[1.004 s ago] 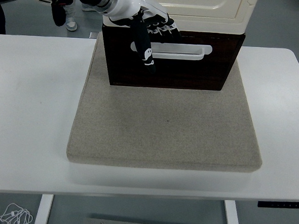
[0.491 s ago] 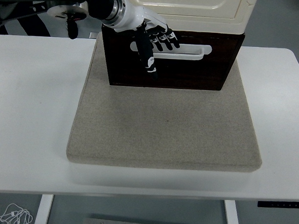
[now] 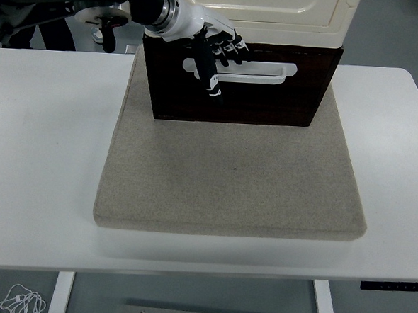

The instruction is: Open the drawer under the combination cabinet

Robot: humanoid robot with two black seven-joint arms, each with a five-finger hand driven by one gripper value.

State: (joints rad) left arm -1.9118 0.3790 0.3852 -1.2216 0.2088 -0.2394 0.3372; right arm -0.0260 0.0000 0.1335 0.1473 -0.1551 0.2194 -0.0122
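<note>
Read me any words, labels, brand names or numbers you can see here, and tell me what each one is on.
No readable text anywhere.
Control panel on the table's front edge: small marks, too small to read.
Drawer, its white handle, the cream cabinet above, the grey mat: no print.
Left hand at the handle: no print.

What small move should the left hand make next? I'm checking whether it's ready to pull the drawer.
Probably hook the fingers into the white handle first. The left hand sits over the handle's left end on the dark drawer, fingers spread rather than curled around it, and the drawer looks closed.
</note>
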